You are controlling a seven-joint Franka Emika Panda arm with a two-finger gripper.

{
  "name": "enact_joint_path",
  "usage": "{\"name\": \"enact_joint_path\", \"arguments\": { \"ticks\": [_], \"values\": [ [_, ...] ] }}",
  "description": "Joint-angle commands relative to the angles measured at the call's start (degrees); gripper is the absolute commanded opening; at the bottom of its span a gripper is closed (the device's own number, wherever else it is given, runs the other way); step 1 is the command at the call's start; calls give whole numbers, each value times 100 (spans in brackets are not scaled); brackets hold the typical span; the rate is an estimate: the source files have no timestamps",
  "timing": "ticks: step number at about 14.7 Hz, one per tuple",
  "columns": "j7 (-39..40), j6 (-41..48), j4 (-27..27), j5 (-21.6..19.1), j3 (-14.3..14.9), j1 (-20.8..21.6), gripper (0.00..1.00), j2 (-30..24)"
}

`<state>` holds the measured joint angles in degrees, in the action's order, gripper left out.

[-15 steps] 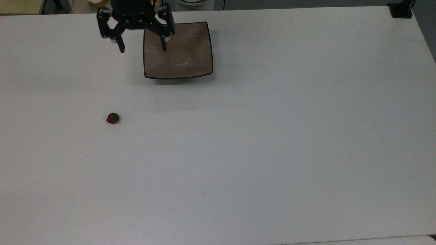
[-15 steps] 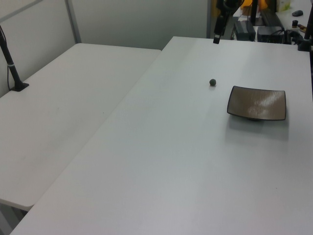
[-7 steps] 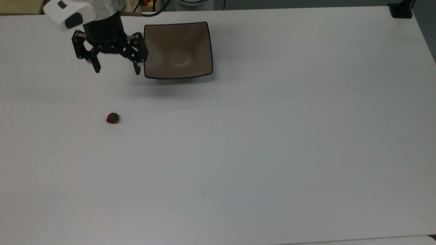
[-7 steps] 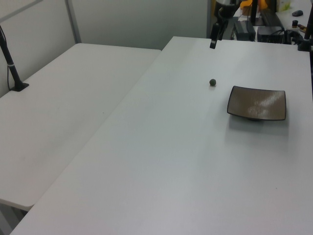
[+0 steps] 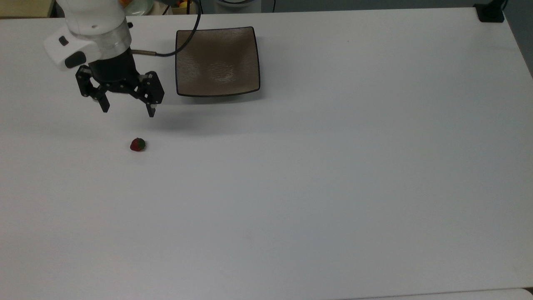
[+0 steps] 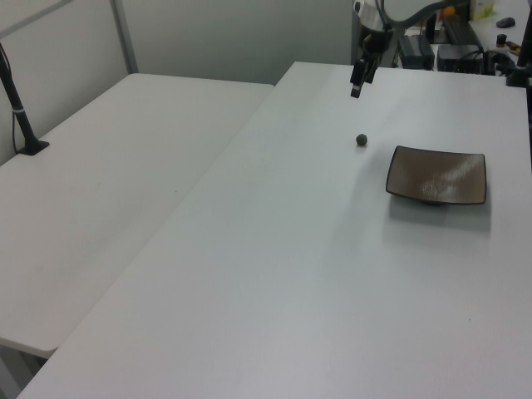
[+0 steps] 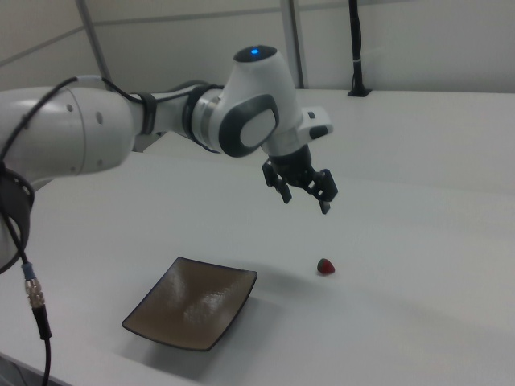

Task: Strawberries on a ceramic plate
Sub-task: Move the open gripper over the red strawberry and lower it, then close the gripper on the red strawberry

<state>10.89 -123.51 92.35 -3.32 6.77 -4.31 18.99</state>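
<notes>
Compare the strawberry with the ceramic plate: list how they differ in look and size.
The strawberry is tiny, rounded and red with a dark green cap; the ceramic plate is far larger, square, glossy tan-brown with a thin dark rim and upcurved edges. Both rest on the white table, apart from each other.

White desks, dark posts and background clutter

The large white desk (image 5: 333,187) spreads across the top view. In the left view a second white desk (image 6: 108,183) stands just beside it on the left view's left, with a black post (image 6: 18,104) on a small base rising from it. In the right view another black post (image 7: 355,48) stands at the far edge before a pale wall (image 7: 418,36). A black mount (image 5: 490,12) sits at the desk's corner on the top view's right.
</notes>
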Motion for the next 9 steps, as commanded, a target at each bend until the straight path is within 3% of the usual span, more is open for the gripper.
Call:
{"name": "enact_joint_path", "arguments": {
  "ticks": [1,6,9],
  "values": [
    [115,-472,20,-2,18,1,100,341],
    [123,-1061,292,42,18,1,100,597],
    [115,-1079,362,278,26,1,100,702]
  ]
}}
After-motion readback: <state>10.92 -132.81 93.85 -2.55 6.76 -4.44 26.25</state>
